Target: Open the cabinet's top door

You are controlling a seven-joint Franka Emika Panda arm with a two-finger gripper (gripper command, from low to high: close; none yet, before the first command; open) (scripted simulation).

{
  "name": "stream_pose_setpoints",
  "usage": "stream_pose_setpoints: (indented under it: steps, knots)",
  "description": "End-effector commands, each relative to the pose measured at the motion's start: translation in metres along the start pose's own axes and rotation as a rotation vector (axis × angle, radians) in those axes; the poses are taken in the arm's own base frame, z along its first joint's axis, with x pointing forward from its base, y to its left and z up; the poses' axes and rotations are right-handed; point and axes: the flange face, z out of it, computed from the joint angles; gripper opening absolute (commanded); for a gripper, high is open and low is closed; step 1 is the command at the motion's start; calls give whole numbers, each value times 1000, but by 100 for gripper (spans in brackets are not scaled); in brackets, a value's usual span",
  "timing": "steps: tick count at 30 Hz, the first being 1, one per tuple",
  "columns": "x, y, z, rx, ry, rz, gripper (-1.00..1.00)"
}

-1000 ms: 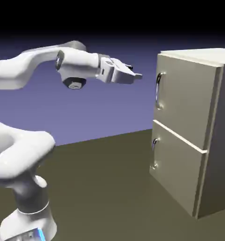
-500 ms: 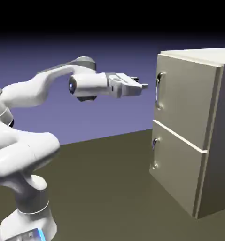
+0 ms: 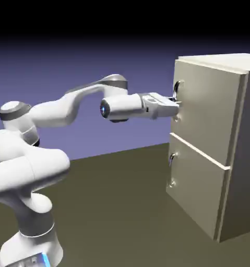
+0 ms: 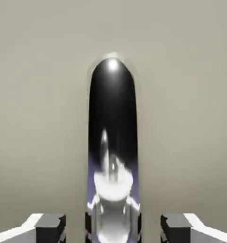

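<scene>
Top door [image 3: 200, 112], a flat beige panel of the tall beige cabinet [image 3: 236, 151], is shut; the end effector [image 3: 175, 108] is open at its curved silver handle [image 4: 113, 142].

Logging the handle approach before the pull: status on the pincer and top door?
Pincer at the top door's curved silver handle, reads open. Flat beige top door of the tall beige cabinet not yet open. Nothing in the way.
</scene>
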Motion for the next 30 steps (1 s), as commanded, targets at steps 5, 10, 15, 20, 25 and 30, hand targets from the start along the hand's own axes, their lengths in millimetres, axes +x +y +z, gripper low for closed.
stream_pose_setpoints:
  steps: [5, 10, 15, 20, 25, 30]
  knots:
    - [16, 16, -36, 95, -95, 0, -100]
    - [33, 33, -66, 185, -185, 0, -100]
    - [51, 51, -90, 264, -265, 0, -100]
    - [57, 55, -99, 303, -284, 5, -100]
    - [65, 65, -105, 320, -320, 0, -100]
    - [85, 85, -124, 400, -400, 0, -100]
